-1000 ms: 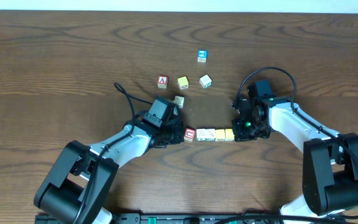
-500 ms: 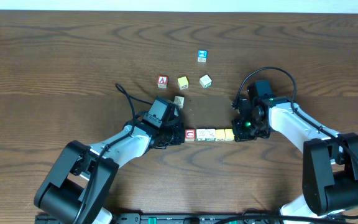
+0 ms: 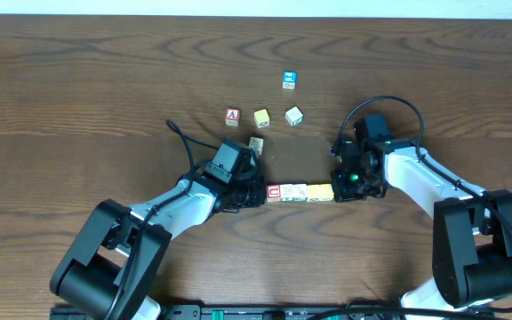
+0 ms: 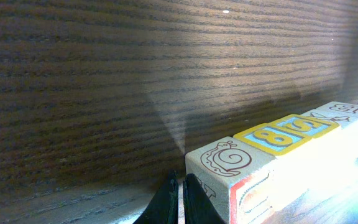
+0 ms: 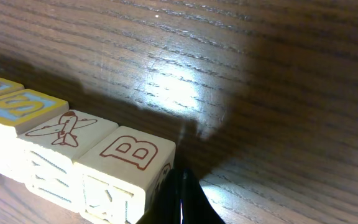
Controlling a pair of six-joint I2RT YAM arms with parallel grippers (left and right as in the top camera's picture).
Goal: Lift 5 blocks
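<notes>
1. Your row of five small wooden alphabet cubes (image 3: 300, 191) lies at the centre of the overhead frame. Its long axis runs left to right, with the red-faced end cube (image 3: 273, 191) at the left and the yellow ones towards the right.
2. The left gripper (image 3: 254, 193) butts the row's left end and the right gripper (image 3: 339, 188) its right end. Both pairs of fingers are clenched together with nothing between them, pressing only endwise on the row.
3. The dark wooden table (image 3: 78, 89) is bare below the row and out to both sides. Above it, a loose cream cube (image 3: 256, 143) sits near the left arm. Higher up are a red "A" cube (image 3: 232, 116), a yellow cube (image 3: 261, 117), a whitish cube (image 3: 293, 116) and a blue-faced cube (image 3: 288, 80).
4. Only the left wrist view shows the snail-marked cube (image 4: 229, 155) touching the closed fingertips (image 4: 166, 205). Only the right wrist view shows the cream cube with a red B (image 5: 132, 155) against its dark tip, with an airplane-marked cube (image 5: 64, 130) next to it. You cannot tell whether the row clears the wood.
</notes>
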